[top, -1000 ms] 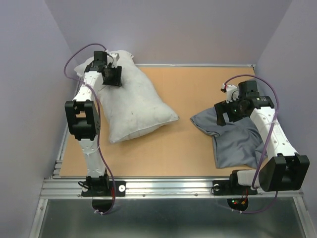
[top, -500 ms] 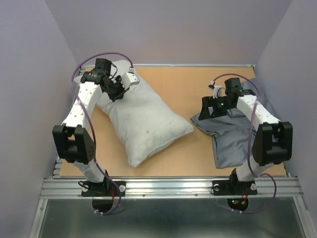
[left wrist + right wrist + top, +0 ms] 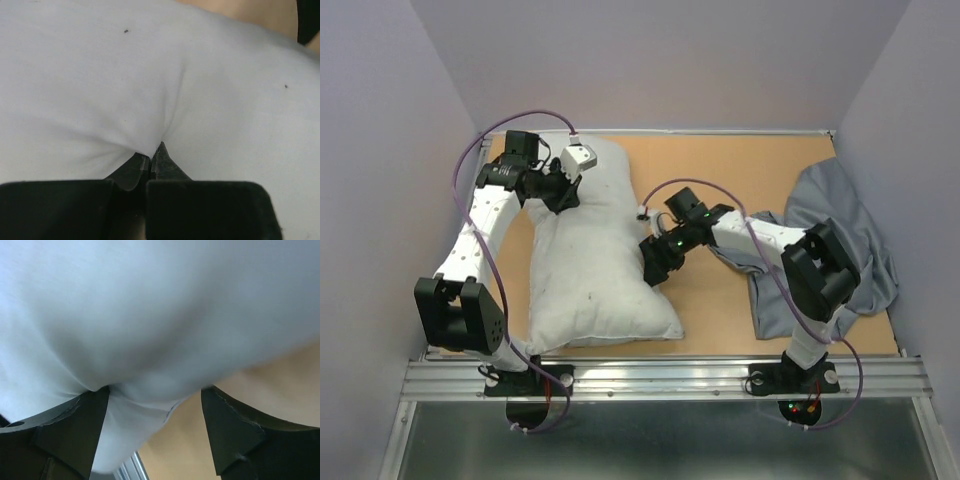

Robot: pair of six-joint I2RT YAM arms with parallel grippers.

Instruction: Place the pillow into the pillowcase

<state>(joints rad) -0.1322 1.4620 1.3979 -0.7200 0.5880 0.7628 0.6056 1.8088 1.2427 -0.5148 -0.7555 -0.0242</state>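
Observation:
The off-white pillow point(image 3: 595, 260) lies lengthwise on the left half of the table, one end toward the near rail. My left gripper point(image 3: 563, 192) is shut on a pinched fold of the pillow point(image 3: 150, 75) near its far end; the fabric puckers at the left gripper point(image 3: 151, 154). My right gripper point(image 3: 655, 265) is stretched across to the pillow's right edge. In the right wrist view the right gripper point(image 3: 155, 410) stands open, with the pillow's point(image 3: 150, 305) bulging edge between its fingers. The blue-grey pillowcase point(image 3: 845, 225) lies crumpled at the far right, with neither gripper on it.
The brown table point(image 3: 720, 170) is boxed in by purple walls on the left, back and right. A metal rail point(image 3: 660, 378) runs along the near edge, where both arm bases are fixed. The right arm's cable loops over the table's middle.
The left gripper shut on the pillow and swung its near end toward the rail. The right arm left the pillowcase and reached left to the pillow's edge. The pillowcase now bunches against the right wall.

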